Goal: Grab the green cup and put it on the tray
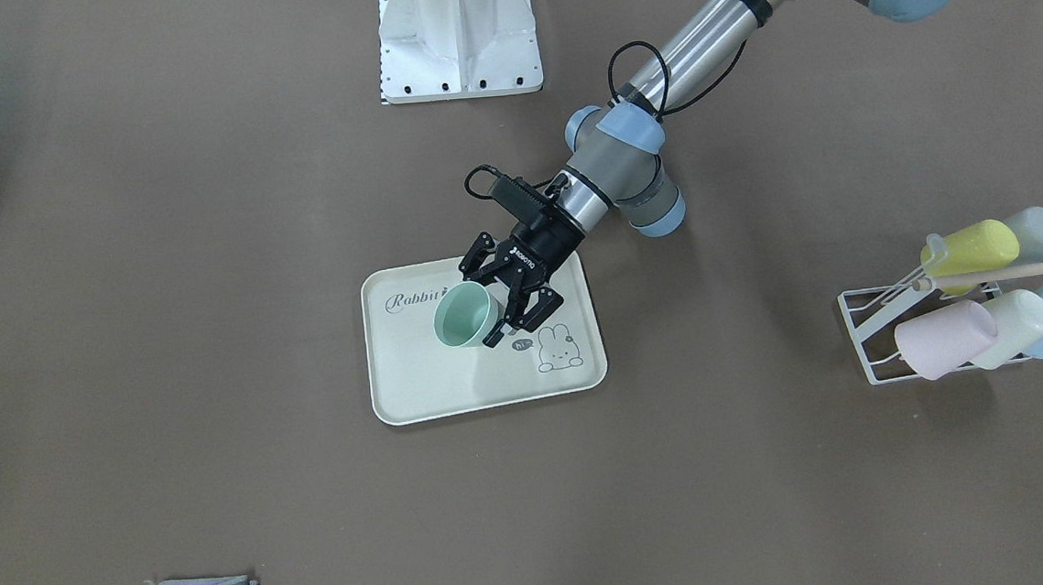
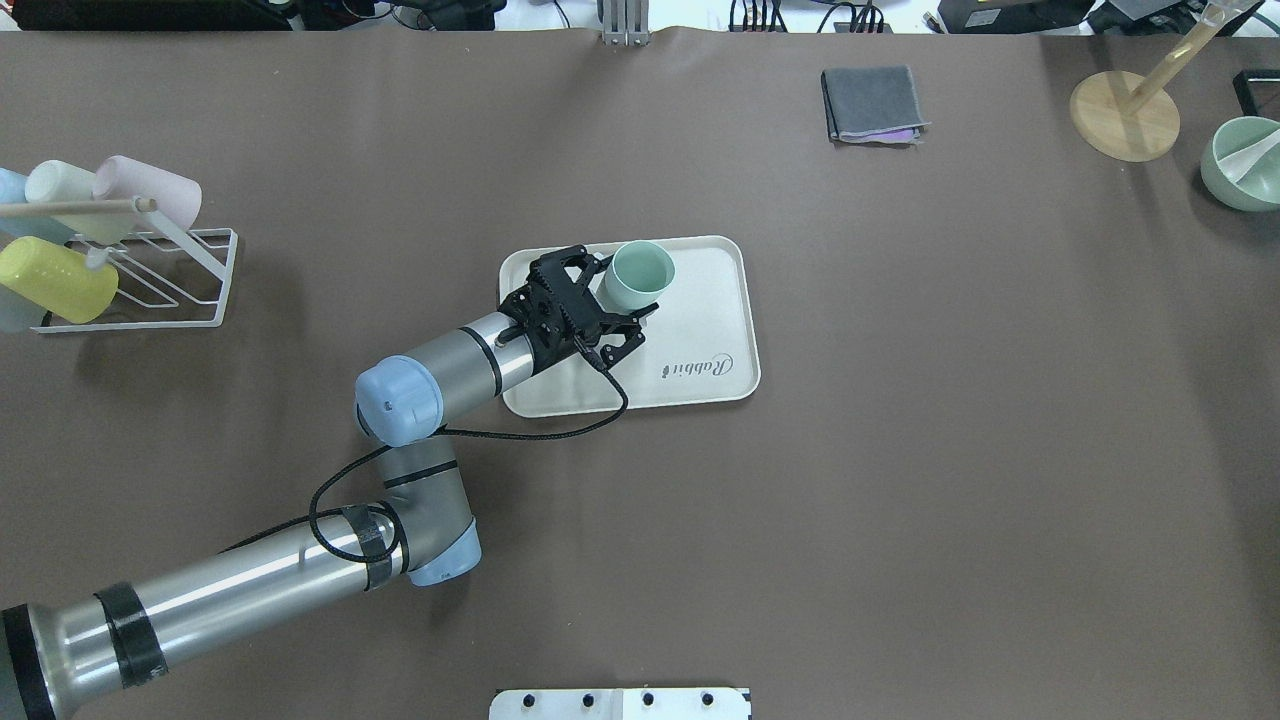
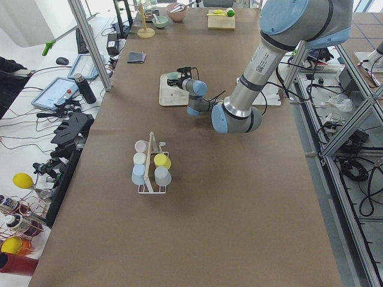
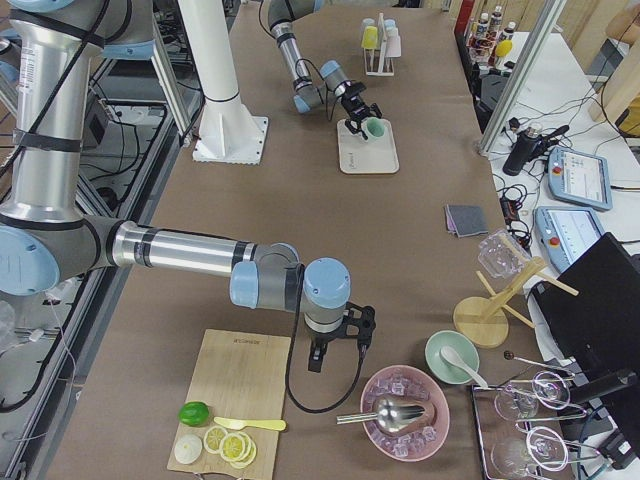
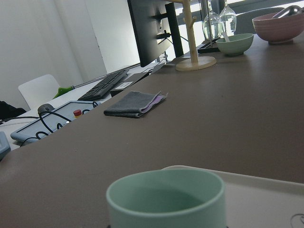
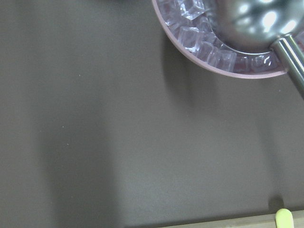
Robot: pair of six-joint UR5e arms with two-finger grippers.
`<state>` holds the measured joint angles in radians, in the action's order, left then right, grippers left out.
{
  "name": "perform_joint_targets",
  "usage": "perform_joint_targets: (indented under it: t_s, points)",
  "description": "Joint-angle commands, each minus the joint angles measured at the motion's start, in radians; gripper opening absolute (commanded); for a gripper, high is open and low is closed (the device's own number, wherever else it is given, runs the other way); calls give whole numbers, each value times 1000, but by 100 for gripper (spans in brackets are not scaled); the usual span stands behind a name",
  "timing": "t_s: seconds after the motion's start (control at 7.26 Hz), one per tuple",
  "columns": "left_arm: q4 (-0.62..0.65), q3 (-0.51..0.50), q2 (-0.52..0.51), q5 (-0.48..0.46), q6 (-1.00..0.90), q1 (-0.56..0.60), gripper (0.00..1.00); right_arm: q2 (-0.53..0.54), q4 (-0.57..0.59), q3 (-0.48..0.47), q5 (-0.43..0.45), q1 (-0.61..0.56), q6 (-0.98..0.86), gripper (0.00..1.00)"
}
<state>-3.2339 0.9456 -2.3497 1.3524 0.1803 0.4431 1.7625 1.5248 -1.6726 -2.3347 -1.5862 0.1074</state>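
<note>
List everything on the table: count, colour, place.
mint-green plastic cup: one, upright on the tray
cream rectangular plastic tray: one, mid-table
white wire rack: one, left end, holding five pastel cups
folded grey cloth: one, operators' edge
wooden stand: one, right end
green bowl with spoon: one, beside it
pink bowl of ice with metal scoop: one, right end
wooden cutting board with lime: one, beside that bowl
left gripper: black, shut on the cup
right gripper: near that bowl, open
</note>
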Motion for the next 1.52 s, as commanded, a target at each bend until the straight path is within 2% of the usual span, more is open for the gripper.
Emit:
perform_joint_targets:
  t_s: [0.0, 0.28, 0.96, 1.24, 1.38]
  points:
    - [-1, -1, -6, 10, 8, -1, 52, 0, 0, 1, 0, 0, 2, 100]
    - [-1, -2, -23, 10, 19, -4, 77, 0, 0, 1, 0, 0, 2, 100]
    - [-4, -4, -20, 11, 22, -7, 86, 0, 0, 1, 0, 0, 2, 100]
    - [-4, -4, -22, 11, 36, -7, 86, 0, 0, 1, 0, 0, 2, 100]
    - [-3, -2, -23, 16, 34, -7, 99, 0, 0, 1, 0, 0, 2, 100]
